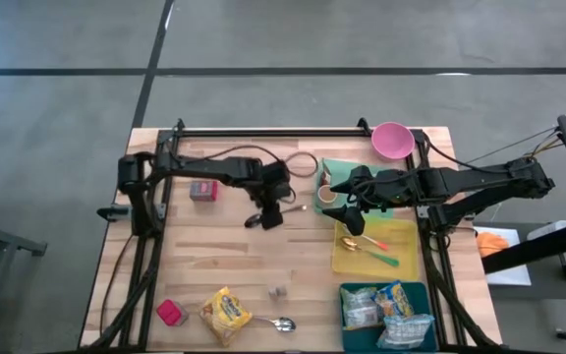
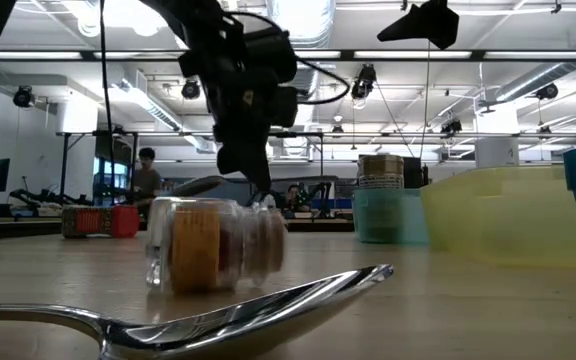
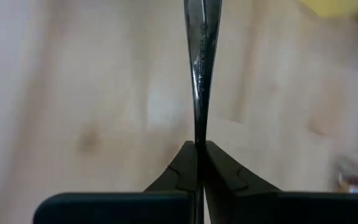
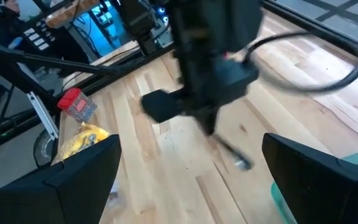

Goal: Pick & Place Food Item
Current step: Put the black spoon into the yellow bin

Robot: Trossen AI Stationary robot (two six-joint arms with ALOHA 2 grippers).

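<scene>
— Left gripper [image 3: 199, 145] is pinched shut on a thin metal handle [image 3: 199, 68], held edge-on between the fingertips at mid-table. You can't see from here which utensil it is.

— So it isn't on the food?

— No. Your snack bag [image 1: 226, 313] lies flat near the front edge, beside a spoon [image 1: 281, 323] and well apart from both grippers. Nothing is touching it.

— Why grip the handle that way?

— My guess is that a slim handle only gives you its narrow sides, so the fingers have to close almost fully to keep it from twisting.

— And the right side?

— Right gripper [image 1: 345, 205] hangs with its fingers spread wide and empty, just beside the cup [image 1: 328, 197]. It faces your left arm, so it looks like it's waiting, perhaps for a handover. Past it is the yellow tray [image 1: 401, 258], which already holds utensils and seems the natural home for that handle.

— Where would the bag go?

— Probably the teal bin [image 1: 347, 295] at the front right. It already holds packets [image 1: 393, 300] like yours, so I'd judge the food step as not yet begun.
</scene>
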